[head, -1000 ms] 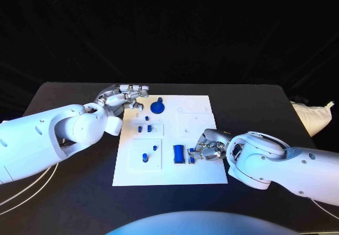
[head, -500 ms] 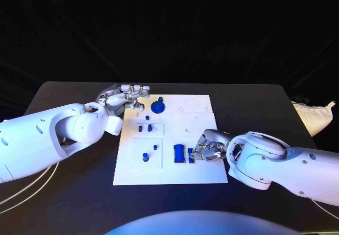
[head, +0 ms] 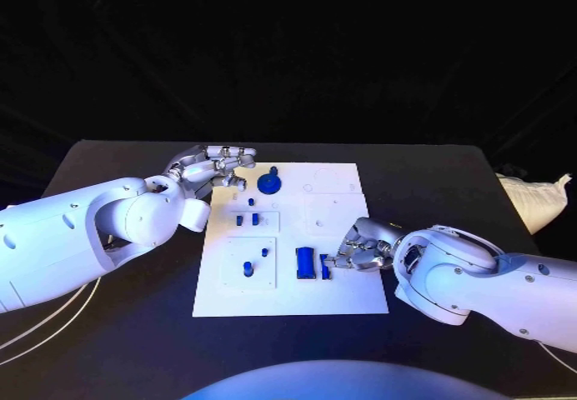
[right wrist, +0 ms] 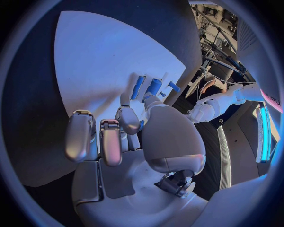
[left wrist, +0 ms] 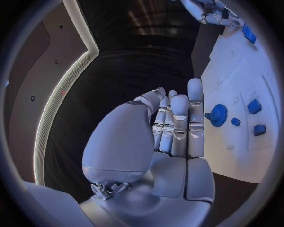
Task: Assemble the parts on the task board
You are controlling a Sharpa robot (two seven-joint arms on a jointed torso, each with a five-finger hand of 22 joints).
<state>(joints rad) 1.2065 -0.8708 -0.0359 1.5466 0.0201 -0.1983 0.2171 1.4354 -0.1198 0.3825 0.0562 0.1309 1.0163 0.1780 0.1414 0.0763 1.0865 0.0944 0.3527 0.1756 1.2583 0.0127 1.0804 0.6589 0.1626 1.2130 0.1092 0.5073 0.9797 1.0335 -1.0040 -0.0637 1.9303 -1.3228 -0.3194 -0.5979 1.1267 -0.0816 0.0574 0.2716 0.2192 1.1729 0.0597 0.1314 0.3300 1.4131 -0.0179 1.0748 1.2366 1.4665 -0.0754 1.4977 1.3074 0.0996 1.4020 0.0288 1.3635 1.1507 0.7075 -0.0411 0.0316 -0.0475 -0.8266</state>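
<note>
The white task board (head: 343, 287) lies mid-table. A blue gear (head: 269, 181) sits near its far edge, and small blue pegs (head: 247, 219) stand in the left panels. A wide blue block (head: 305, 262) and a slim blue part (head: 324, 267) lie at the near middle. My right hand (head: 356, 249) has its fingertips down at the slim part (right wrist: 154, 87); whether they pinch it is hidden. Two of its fingers (right wrist: 94, 139) are curled in. My left hand (head: 218, 166) rests at the board's far left corner, holding nothing. In its wrist view the fingers (left wrist: 177, 125) lie straight beside the gear (left wrist: 219, 115).
The black table (head: 120, 325) surrounds the board. A pale crumpled bag (head: 529, 196) lies off its right edge. In the left wrist view the board (left wrist: 236, 85) runs past several blue pegs (left wrist: 254, 106) toward my right hand (left wrist: 213, 12).
My right hand has edged slightly to the right and up at the slim blue part. The left hand and the other parts have stayed put.
</note>
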